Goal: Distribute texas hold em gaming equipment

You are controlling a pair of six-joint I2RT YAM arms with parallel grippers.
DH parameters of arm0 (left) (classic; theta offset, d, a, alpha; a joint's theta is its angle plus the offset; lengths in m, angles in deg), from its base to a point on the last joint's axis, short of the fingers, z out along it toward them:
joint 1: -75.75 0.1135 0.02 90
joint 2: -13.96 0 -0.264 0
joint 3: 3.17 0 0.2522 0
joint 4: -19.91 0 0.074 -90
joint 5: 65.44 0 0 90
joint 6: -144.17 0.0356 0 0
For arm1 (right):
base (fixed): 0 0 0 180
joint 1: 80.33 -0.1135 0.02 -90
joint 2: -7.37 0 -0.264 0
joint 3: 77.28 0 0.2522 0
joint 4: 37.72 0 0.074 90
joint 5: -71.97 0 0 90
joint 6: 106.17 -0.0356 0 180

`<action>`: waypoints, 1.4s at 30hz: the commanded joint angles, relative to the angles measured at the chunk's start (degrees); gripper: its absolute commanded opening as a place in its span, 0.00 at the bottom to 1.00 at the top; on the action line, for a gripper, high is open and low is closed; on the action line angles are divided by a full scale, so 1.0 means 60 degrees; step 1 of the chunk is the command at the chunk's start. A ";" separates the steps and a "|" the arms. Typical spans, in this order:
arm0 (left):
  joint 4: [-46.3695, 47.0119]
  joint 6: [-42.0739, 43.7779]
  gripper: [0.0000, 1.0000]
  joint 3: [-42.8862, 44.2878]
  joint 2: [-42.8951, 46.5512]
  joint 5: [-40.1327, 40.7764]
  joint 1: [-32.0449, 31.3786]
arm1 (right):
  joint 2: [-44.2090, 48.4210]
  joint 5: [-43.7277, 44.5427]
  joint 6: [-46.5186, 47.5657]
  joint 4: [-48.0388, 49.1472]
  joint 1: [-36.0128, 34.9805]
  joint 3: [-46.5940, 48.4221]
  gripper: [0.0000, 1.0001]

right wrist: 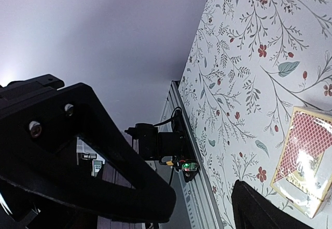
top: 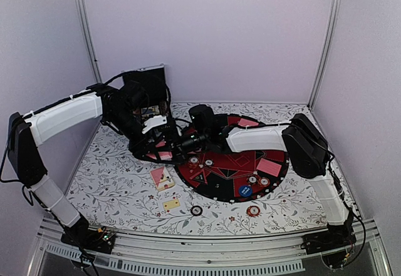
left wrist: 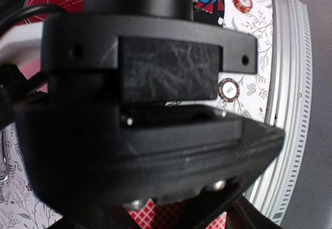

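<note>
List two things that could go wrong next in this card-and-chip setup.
1. The left tool and right tool meet closely at the mat's left edge, so they may collide.
2. The open right tool hangs near the card deck and could knock it across the cloth.

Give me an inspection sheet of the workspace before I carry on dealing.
Surface: floral cloth, lying flat; round mat right of centre.
Job's things: pink-backed cards and chips on the mat; deck, orange-red chip and dark chip on the cloth.
Clutter: black case at the back; blue disc on the mat.
Grippers: left pincer partly open, whether it holds anything is unclear; right pincer open, nothing between its fingers.
Cables: black cables loop over the left arm.
Surroundings: pale walls; metal rail at the near edge.
</note>
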 commanded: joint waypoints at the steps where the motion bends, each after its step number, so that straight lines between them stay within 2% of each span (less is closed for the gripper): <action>1: 0.0088 -0.0036 0.01 0.0238 -0.0010 -0.0232 -0.0145 | -0.0496 -0.0350 -0.0192 0.0157 -0.0155 0.0458 0.86; 4: 0.0087 -0.0037 0.01 0.0209 0.0004 -0.0232 -0.0144 | -0.0546 -0.0367 -0.0189 0.0082 -0.0137 0.0468 0.85; 16: 0.0036 0.0012 0.01 0.0194 0.0107 -0.0203 -0.0134 | 0.0309 -0.0022 0.0191 -0.0136 0.0685 -0.0951 0.73; 23: 0.0043 0.0017 0.01 0.0208 0.0078 -0.0229 -0.0137 | 0.0804 -0.0016 0.0317 -0.0148 0.0923 -0.1266 0.67; 28: 0.0033 0.0005 0.01 0.0180 0.0092 -0.0186 -0.0133 | 0.0998 -0.0076 0.0374 -0.0208 0.1038 -0.1385 0.54; 35: 0.0089 0.0019 0.01 0.0072 0.0089 -0.0104 -0.0132 | 0.1529 -0.0119 0.0471 -0.0310 0.1260 -0.1780 0.29; 42: 0.0128 0.0004 0.01 0.0058 0.0078 -0.0119 -0.0132 | 0.2000 -0.0184 0.0472 -0.0355 0.1388 -0.2059 0.16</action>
